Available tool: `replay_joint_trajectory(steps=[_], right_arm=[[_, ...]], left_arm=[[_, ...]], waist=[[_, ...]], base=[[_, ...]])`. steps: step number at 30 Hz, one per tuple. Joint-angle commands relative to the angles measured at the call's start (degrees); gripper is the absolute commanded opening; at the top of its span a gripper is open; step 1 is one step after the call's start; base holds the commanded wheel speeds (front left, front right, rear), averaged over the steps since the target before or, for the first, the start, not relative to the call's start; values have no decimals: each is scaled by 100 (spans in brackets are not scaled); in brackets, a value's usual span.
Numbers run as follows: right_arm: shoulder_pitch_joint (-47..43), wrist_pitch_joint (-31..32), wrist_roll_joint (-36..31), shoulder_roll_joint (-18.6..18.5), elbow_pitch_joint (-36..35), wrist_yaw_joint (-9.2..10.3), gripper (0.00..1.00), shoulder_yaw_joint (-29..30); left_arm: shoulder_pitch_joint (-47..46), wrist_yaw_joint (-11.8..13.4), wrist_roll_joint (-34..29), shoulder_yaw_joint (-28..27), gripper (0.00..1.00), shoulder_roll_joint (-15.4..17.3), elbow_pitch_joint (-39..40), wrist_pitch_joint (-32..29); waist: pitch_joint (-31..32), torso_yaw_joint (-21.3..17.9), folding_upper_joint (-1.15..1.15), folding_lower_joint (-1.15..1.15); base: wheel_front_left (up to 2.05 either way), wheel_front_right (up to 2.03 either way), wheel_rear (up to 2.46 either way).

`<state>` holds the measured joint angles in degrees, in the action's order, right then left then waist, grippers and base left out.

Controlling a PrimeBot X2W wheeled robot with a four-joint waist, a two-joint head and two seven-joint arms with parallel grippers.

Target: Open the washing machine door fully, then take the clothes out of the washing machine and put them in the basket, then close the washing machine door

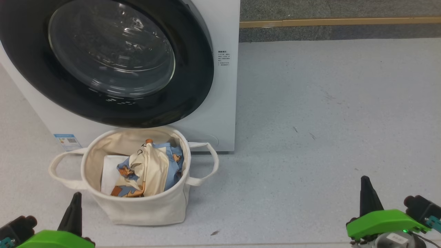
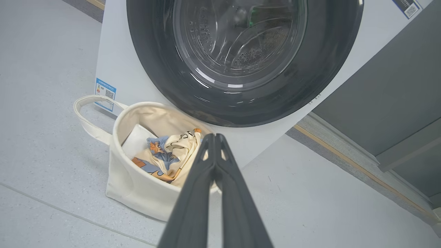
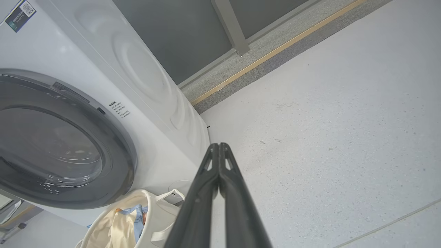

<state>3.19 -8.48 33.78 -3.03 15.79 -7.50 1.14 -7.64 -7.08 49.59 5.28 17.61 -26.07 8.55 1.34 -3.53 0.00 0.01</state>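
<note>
The white washing machine (image 1: 225, 103) stands at the upper left, its black-rimmed door (image 1: 110, 62) lying shut against the front. Right below it on the floor sits the cream basket (image 1: 137, 206), with the light-blue and cream clothes (image 1: 148, 168) piled inside. My left gripper (image 1: 75, 199) is at the lower left, shut and empty, a little in front of the basket. At the lower right my right gripper (image 1: 366, 184) is shut and empty over bare floor. In the left wrist view the shut gripper (image 2: 214, 136) points towards the basket (image 2: 131, 186) and door (image 2: 241, 69). The right wrist view has the shut gripper (image 3: 218, 145) beside the washing machine (image 3: 155, 113).
A grey wall base with a wooden strip (image 1: 337, 22) runs along the back. Pale speckled floor (image 1: 327, 120) stretches out to the right of the washer. A blue energy label (image 1: 67, 141) sits low on the washer's front.
</note>
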Motion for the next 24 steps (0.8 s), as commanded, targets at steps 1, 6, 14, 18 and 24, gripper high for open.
replay_joint_trajectory(steps=[1,6,14,18,24], right_arm=[[271,42,175,-10,-191,0,0,18],[272,109,433,-9,-190,0,0,42],[275,241,945,-7,-189,0,0,89],[276,307,1203,-6,-188,0,0,113],[279,423,1653,-4,-187,0,0,155]], left_arm=[[-202,-12,122,-174,0,73,223,-50],[-186,-13,310,-220,0,2,268,-116],[-155,-16,684,-312,0,-138,356,-248],[-139,-17,872,-358,0,-208,401,-315],[-111,-19,1201,-438,0,-331,479,-431]], waist=[[-3,6,0,0],[-9,22,0,0],[-23,53,0,0],[-30,69,0,0],[-42,97,0,0]], base=[[0,0,0],[0,0,0],[0,0,0],[0,0,0],[0,0,0]])
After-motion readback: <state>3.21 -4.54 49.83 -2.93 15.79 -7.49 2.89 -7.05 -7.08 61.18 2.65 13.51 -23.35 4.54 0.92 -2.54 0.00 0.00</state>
